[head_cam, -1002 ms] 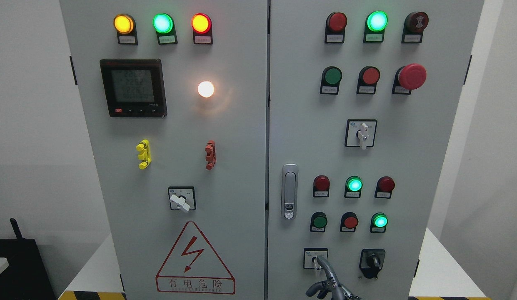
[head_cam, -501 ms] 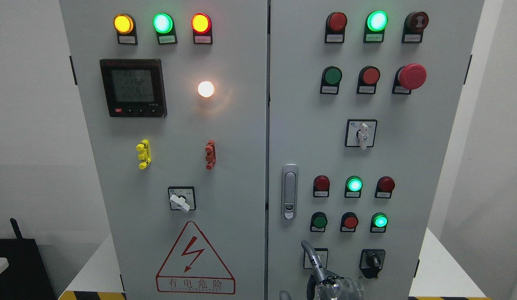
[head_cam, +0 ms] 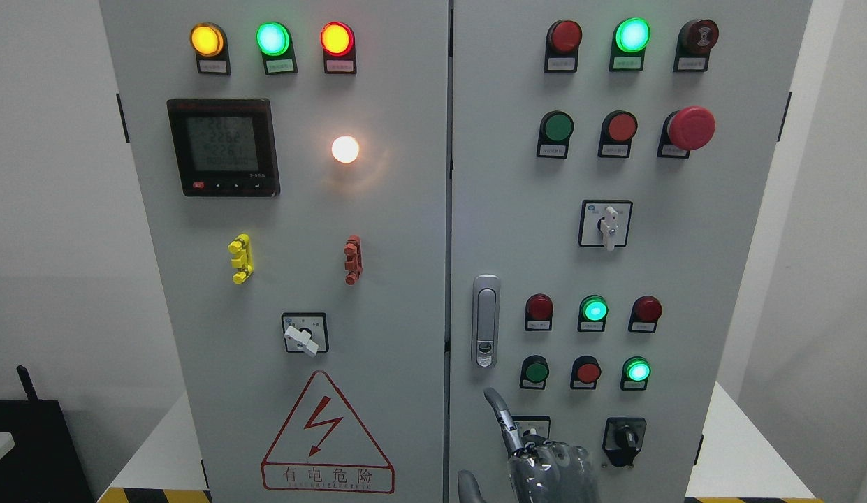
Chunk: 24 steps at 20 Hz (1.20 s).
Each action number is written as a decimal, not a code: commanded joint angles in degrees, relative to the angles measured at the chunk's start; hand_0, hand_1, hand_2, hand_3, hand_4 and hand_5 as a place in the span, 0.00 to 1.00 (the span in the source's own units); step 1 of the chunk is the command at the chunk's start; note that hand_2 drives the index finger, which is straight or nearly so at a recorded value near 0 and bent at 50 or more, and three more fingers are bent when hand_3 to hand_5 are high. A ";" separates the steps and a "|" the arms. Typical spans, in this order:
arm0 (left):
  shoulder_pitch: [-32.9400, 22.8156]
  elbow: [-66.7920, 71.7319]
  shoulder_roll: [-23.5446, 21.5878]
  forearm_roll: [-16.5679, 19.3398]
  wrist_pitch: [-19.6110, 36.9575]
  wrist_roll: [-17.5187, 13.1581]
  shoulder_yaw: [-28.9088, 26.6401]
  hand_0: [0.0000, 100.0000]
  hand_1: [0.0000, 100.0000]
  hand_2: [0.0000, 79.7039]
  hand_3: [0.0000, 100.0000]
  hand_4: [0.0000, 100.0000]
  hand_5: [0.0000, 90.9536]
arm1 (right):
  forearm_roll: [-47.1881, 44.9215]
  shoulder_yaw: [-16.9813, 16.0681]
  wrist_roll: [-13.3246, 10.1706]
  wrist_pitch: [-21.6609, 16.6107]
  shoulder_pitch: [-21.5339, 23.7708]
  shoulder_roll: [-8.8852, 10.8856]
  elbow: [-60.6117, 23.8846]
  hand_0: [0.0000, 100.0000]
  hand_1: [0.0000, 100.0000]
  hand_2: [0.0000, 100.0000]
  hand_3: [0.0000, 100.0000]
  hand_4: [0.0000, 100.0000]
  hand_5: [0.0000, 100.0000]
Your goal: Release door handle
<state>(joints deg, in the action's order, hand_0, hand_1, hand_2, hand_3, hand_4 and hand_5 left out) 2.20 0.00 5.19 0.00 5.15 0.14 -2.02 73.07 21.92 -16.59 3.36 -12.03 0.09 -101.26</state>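
The silver door handle (head_cam: 485,321) lies flat and upright in its recess on the left edge of the cabinet's right door (head_cam: 517,209). My right hand (head_cam: 541,468) rises from the bottom edge, below the handle and a little to its right. Its index finger (head_cam: 501,416) points up and left, the tip a short way under the handle's lower end, not touching it. The thumb (head_cam: 468,489) sticks out to the left and the other fingers are curled in. The hand holds nothing. It covers a small selector switch (head_cam: 534,423).
The right door carries lit and unlit push buttons, a red emergency stop (head_cam: 691,128) and a black rotary switch (head_cam: 624,439) just right of my hand. The left door (head_cam: 300,209) has a meter, lamps and a warning triangle (head_cam: 326,436). A white table edge (head_cam: 747,454) shows beside the cabinet.
My right hand has turned and moved left. Its index fingertip went from the selector switch up toward the handle's lower end.
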 commanded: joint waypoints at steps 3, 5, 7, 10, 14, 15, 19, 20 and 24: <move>-0.01 -0.53 0.00 1.58 0.04 0.04 0.00 0.12 0.39 0.00 0.00 0.00 0.00 | 2.51 0.14 3.49 3.93 -2.38 -2.54 0.89 0.40 0.43 0.04 1.00 1.00 1.00; -0.01 -0.53 0.00 1.58 0.04 0.04 0.00 0.12 0.39 0.00 0.00 0.00 0.00 | 2.51 -0.12 4.20 4.20 -2.64 -3.25 0.89 0.40 0.43 0.02 1.00 1.00 1.00; -0.01 -0.53 0.00 1.58 0.04 0.04 0.00 0.12 0.39 0.00 0.00 0.00 0.00 | 2.60 -0.12 4.64 4.38 -3.17 -3.25 1.06 0.40 0.42 0.00 1.00 1.00 1.00; -0.01 -0.53 0.00 1.58 0.04 0.04 0.00 0.12 0.39 0.00 0.00 0.00 0.00 | 2.51 -0.39 5.25 5.34 -3.52 -3.25 1.41 0.41 0.42 0.00 1.00 1.00 1.00; -0.01 -0.53 0.00 1.58 0.04 0.04 0.00 0.12 0.39 0.00 0.00 0.00 0.00 | 2.43 -0.21 5.43 5.69 -4.93 -3.52 2.29 0.41 0.42 0.00 1.00 1.00 1.00; -0.01 -0.53 0.00 1.58 0.04 0.04 0.00 0.12 0.39 0.00 0.00 0.00 0.00 | 2.43 -0.21 5.60 5.69 -5.19 -3.52 2.73 0.41 0.42 0.00 1.00 1.00 1.00; 0.08 -0.53 0.00 1.58 0.04 0.04 0.00 0.12 0.39 0.00 0.00 0.00 0.00 | 2.16 -0.56 5.96 5.69 -5.28 -3.52 3.26 0.42 0.42 0.00 1.00 1.00 1.00; 0.08 -0.53 0.00 1.58 0.04 0.04 0.00 0.12 0.39 0.00 0.00 0.00 0.00 | 2.16 -0.56 5.96 5.69 -5.28 -3.52 3.52 0.42 0.42 0.00 1.00 1.00 1.00; -0.01 -0.53 0.00 1.58 0.04 0.04 0.00 0.12 0.39 0.00 0.00 0.00 0.00 | 2.08 -0.65 6.04 5.69 -5.54 -3.52 3.87 0.42 0.42 0.00 1.00 1.00 1.00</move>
<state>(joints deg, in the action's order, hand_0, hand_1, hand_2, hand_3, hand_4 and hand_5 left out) 2.22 0.00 5.19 0.00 5.15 0.14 -2.02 75.28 21.58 -10.66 9.03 -17.04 -2.88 -98.82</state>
